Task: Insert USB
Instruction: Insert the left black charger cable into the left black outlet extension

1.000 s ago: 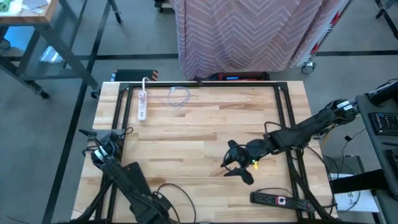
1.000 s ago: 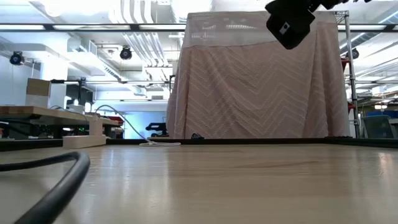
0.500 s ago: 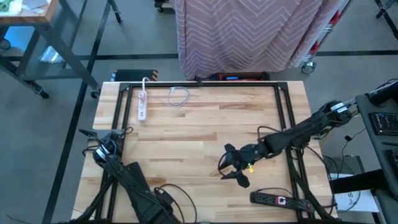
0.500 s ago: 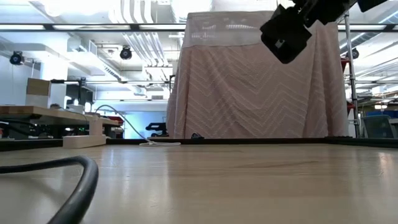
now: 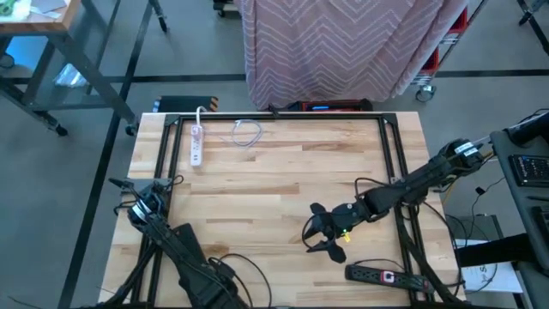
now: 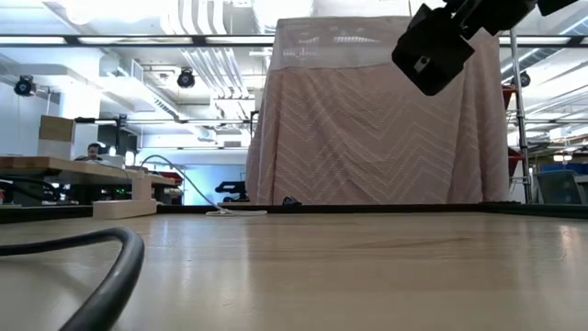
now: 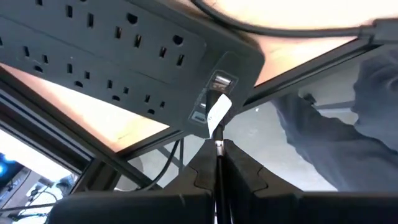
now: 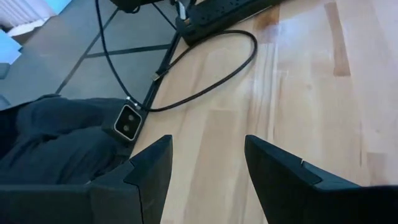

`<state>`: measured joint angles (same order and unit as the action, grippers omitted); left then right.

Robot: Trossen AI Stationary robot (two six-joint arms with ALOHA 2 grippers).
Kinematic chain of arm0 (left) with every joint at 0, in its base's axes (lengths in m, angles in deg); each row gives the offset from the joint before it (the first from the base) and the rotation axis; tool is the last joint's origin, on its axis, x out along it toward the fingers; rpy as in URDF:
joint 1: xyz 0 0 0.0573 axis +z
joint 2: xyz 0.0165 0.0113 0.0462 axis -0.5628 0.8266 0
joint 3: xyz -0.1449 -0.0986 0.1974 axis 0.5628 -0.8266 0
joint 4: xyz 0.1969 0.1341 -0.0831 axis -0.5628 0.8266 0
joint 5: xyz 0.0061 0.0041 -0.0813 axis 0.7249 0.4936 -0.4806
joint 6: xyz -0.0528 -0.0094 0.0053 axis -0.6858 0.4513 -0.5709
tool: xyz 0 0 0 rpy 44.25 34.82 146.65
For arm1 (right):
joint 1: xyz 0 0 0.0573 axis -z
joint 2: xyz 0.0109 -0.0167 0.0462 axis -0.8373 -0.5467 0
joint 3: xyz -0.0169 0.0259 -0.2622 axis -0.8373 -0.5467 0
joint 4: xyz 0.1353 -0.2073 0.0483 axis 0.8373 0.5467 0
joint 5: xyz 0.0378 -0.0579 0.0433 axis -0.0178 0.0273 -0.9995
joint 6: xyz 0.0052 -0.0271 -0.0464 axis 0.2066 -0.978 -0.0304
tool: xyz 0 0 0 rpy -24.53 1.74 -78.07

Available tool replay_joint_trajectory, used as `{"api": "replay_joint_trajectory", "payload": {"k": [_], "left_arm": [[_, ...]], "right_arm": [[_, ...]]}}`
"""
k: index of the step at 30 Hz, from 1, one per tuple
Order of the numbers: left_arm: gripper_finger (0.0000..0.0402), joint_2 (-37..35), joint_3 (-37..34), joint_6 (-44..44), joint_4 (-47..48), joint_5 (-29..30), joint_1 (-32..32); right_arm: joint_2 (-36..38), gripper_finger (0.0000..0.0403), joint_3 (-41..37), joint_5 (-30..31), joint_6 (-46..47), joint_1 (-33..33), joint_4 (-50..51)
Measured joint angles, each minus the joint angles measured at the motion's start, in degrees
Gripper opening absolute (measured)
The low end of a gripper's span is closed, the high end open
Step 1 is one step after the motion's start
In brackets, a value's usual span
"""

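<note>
our left gripper (image 7: 218, 163) pinches the usb plug (image 7: 217, 112) right at the black strip's (image 7: 112, 46) port, lined up to seat it, while our right gripper (image 8: 205, 163) hovers spread over the table (image 8: 298, 99).

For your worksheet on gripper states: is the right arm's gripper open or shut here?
Open. In its wrist view the two dark fingers stand well apart with bare table between them, holding nothing.
</note>
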<state>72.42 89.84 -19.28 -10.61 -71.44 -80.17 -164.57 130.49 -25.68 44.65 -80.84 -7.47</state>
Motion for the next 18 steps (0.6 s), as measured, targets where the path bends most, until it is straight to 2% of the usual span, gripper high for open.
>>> {"api": "replay_joint_trajectory", "payload": {"k": [9, 18], "left_arm": [[0.0, -0.1, 0.7, 2.6, -1.4, 3.7, 0.2], [0.0, 0.0, 0.8, 2.9, -2.1, 3.8, 0.2]], "right_arm": [[0.0, 0.0191, 0.0, 0.0, 1.0, -0.5, -0.1], [0.1, 0.0188, 0.0, 0.0, 1.2, -0.5, -0.1]]}}
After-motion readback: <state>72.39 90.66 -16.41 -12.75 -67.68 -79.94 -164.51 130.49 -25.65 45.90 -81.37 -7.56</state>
